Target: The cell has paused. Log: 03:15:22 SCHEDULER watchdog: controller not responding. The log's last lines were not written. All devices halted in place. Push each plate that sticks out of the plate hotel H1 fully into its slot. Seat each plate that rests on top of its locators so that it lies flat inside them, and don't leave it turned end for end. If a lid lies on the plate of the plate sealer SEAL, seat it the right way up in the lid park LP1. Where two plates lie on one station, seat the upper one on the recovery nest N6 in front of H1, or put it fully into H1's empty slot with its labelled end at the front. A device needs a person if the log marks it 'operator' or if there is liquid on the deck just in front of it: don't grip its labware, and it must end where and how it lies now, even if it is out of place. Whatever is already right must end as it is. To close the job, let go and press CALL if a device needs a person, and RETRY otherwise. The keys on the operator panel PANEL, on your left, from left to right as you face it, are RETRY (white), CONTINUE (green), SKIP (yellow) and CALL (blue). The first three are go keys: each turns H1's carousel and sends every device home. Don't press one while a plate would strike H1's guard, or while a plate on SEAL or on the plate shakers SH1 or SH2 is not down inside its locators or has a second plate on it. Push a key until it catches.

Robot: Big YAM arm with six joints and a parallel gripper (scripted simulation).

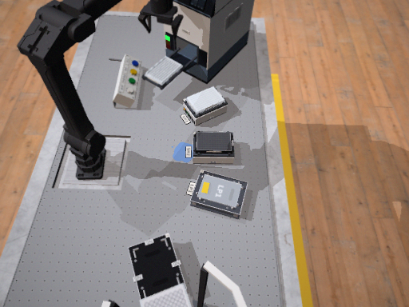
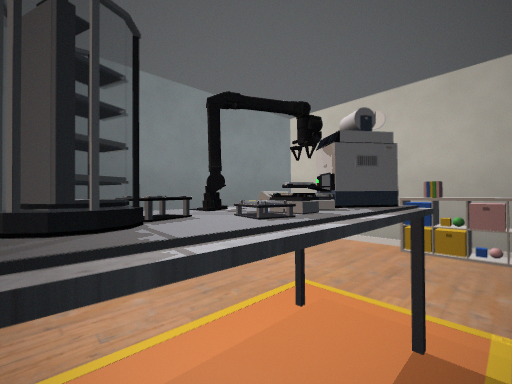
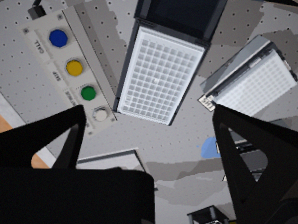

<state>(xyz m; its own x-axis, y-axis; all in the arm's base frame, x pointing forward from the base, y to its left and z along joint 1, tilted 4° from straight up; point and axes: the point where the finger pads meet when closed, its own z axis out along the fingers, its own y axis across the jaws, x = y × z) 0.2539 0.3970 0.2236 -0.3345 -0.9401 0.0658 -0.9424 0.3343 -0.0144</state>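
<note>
Hovering end effector (image 1: 160, 21): high above the table (image 1: 60, 224), near the sealer's front — fingers spread wide, gripping nothing.
Arm: base (image 1: 89, 165) at the table's left side, reaching toward the far end.
Sealer (image 1: 216, 32): grey box at the far end, green light on its face; a white well plate (image 1: 163, 70) lies on its tray, sticking out toward the key box.
Key box (image 3: 75, 70): just beside that plate; blue, yellow, green and white keys in a row.
First shaker (image 1: 205, 103): a white plate on top, sitting skewed.
Second shaker (image 1: 213, 147): a dark plate on top — a blue puddle (image 1: 180, 152) on the table just in front.
Lid park (image 1: 219, 193): dark frame marked LP1, with a grey panel and a yellow patch.
Black nest (image 1: 153, 265): near the table's close edge.
Plate tower (image 2: 75, 125): tall shelved carousel, seen from the side view.
</note>
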